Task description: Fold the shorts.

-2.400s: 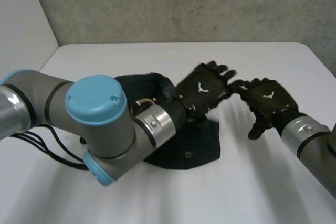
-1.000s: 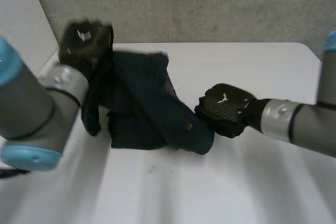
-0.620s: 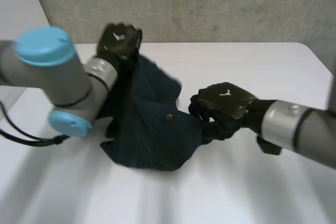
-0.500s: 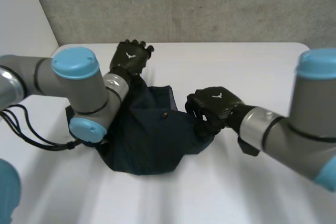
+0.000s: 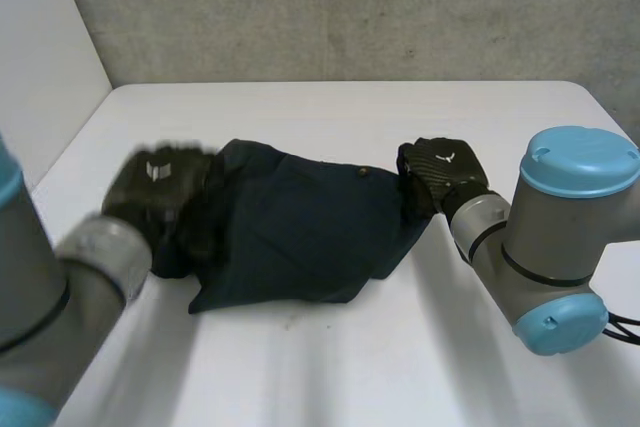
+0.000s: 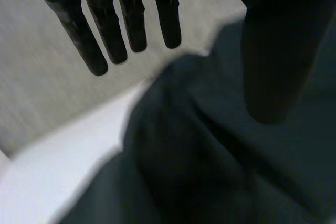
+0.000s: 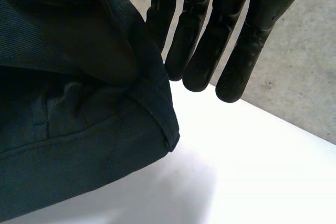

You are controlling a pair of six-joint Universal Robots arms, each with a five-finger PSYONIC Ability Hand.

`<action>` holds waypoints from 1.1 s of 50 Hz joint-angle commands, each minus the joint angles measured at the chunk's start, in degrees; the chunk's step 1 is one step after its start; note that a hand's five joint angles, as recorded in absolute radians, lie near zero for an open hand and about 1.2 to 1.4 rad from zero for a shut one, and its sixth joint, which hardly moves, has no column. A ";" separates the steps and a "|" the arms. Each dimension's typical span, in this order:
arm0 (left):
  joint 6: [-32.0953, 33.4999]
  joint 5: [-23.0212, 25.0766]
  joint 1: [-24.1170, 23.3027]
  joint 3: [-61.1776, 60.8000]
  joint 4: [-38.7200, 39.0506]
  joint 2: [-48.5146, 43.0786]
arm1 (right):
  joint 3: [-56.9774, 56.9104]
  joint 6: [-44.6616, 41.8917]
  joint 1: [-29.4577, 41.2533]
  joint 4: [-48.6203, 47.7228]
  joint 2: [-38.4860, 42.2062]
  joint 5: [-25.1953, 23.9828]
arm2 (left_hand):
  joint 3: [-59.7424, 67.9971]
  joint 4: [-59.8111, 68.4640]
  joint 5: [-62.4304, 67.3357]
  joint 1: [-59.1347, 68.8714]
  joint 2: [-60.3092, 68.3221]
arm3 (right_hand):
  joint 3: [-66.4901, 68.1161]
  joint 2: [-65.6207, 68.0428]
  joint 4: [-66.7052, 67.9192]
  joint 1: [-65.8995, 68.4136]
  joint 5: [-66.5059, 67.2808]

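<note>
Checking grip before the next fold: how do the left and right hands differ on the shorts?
The left hand is at the left end of the shorts, the right hand at the right end. The left hand's fingers stand clear of the cloth; the right hand pinches a hem corner under its thumb. Only the left hand has straight fingers.

This looks like a robotics lab test bench. A robot's grey left arm (image 5: 45,292) and right arm (image 5: 545,247), capped in light blue, reach over a white table (image 5: 330,377). Behind stand a rough concrete wall (image 5: 350,7) and a white side panel (image 5: 40,57).
</note>
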 commanded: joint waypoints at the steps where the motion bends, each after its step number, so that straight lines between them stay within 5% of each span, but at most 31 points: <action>1: -3.38 4.54 -3.60 -10.91 -3.82 0.43 | -0.91 1.49 0.03 -0.25 1.15 -0.10 | 17.00 16.89 16.76 16.40 16.87 | 12.44 12.91 11.90 25.52 13.46; 16: -5.85 0.68 -4.49 -6.27 9.36 -13.09 | -0.12 0.96 0.47 0.36 1.33 -1.15 | 10.44 10.33 10.21 9.85 10.32 | 12.44 12.91 11.90 25.52 13.46; 31: -2.52 0.33 -4.75 4.28 14.63 -24.61 | -0.82 -1.31 1.17 1.42 2.38 -5.02 | 9.43 9.32 9.19 8.83 9.30 | 11.67 12.14 11.12 24.74 12.69; 34: -0.93 0.15 -4.75 5.86 15.69 -26.11 | -1.00 -3.25 1.26 1.42 2.56 -5.37 | 13.95 13.84 13.71 13.35 13.82 | 0.10 0.57 -0.44 13.18 1.13; 38: 2.05 0.33 -4.40 7.54 16.40 -27.43 | -1.26 -5.19 1.18 1.85 2.21 -5.63 | 39.13 39.02 38.90 38.54 39.01 | -23.63 -23.16 -24.18 -10.56 -22.61; 39: 3.02 0.41 -4.22 7.89 16.40 -27.43 | -1.44 -5.19 1.09 2.81 1.86 -5.81 | 54.36 54.25 54.12 53.76 54.23 | -28.49 -28.02 -29.04 -15.42 -27.47; 46: 4.26 0.68 -3.61 8.07 15.96 -27.26 | -5.56 -5.02 -0.23 15.44 1.42 -10.63 | 56.00 55.89 55.77 55.41 55.88 | -47.69 -47.22 -48.24 -34.62 -46.67; 55: 4.52 1.03 -3.25 7.45 10.61 -16.12 | -9.87 -0.72 -7.70 26.37 1.59 -18.81 | 56.00 55.89 55.77 55.41 55.88 | -51.59 -51.12 -52.13 -38.51 -50.56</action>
